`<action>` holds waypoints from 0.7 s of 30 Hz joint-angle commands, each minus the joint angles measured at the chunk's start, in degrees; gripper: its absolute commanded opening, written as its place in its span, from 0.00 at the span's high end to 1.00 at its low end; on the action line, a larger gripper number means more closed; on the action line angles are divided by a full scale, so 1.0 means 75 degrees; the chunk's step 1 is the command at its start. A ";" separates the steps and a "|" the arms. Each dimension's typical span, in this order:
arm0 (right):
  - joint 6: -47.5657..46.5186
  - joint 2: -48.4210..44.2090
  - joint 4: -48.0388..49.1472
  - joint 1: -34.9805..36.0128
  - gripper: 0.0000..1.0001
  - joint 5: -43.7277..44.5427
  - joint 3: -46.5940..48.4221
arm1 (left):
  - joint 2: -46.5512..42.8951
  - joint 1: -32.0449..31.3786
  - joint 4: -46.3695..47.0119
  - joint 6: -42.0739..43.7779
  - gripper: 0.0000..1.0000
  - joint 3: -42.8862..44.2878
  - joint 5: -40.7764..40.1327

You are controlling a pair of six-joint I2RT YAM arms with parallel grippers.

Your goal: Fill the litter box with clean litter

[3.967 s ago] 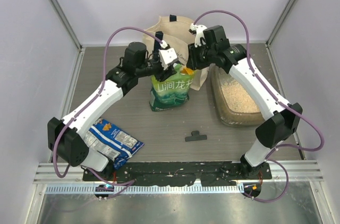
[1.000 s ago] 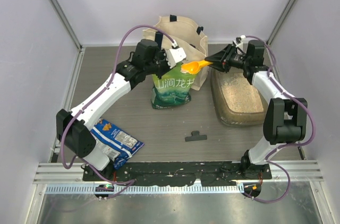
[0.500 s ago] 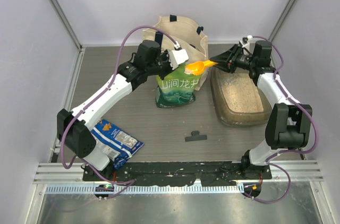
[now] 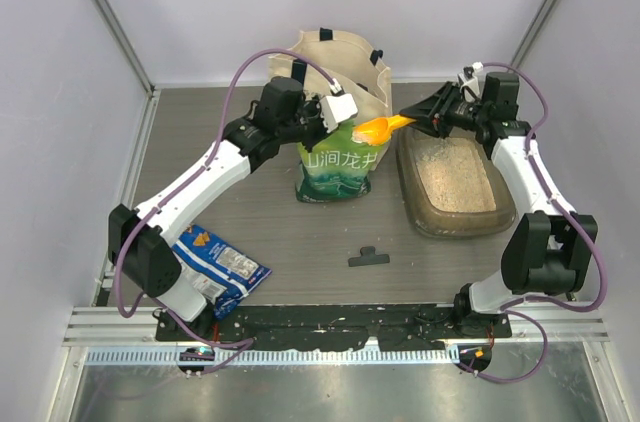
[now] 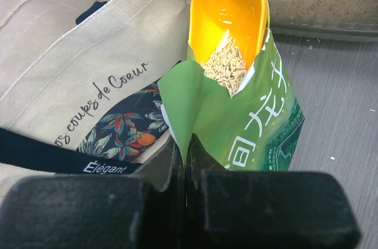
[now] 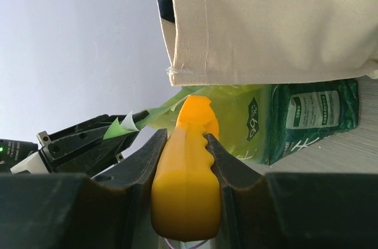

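The litter box (image 4: 408, 187) lies at the right of the table with pale clean litter (image 4: 455, 182) spread in it. My right gripper (image 4: 428, 120) is shut on the handle of an orange scoop (image 4: 375, 126), whose bowl sits at the mouth of the green pouch (image 4: 335, 167). In the left wrist view the scoop (image 5: 227, 13) holds a small heap of litter (image 5: 226, 67). My left gripper (image 5: 188, 154) is shut on the pouch's (image 5: 254, 125) torn top edge and holds it upright. In the right wrist view my right gripper (image 6: 184, 137) grips the scoop handle (image 6: 186, 184).
A cream tote bag (image 4: 335, 57) stands right behind the pouch. A blue snack bag (image 4: 215, 264) lies at the near left. A small black clip (image 4: 367, 257) lies near the front middle. The litter box's wall (image 5: 319, 10) is just beyond the scoop.
The right arm has drawn back to the right, and the scoop has shifted slightly right with it. The pouch top and left gripper have also shifted a little right.
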 commanded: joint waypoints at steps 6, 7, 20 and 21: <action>-0.0619 -0.0412 -0.0250 -0.0268 0.99 0.1193 0.0903 | -0.0638 0.0105 0.1723 -0.0074 1.00 0.0195 -0.0132; -0.0677 -0.0401 -0.0309 -0.0268 0.99 0.1205 0.0939 | -0.0637 0.0105 0.1723 -0.0097 1.00 0.0195 -0.0144; -0.0936 -0.0424 -0.0697 -0.0174 0.99 0.1277 0.1046 | -0.0626 0.0058 0.2016 -0.0226 1.00 0.0019 -0.0062; -0.0727 -0.0412 -0.0522 -0.0174 0.99 0.1113 0.0836 | -0.0637 0.0069 0.2016 -0.0238 1.00 0.0019 -0.0062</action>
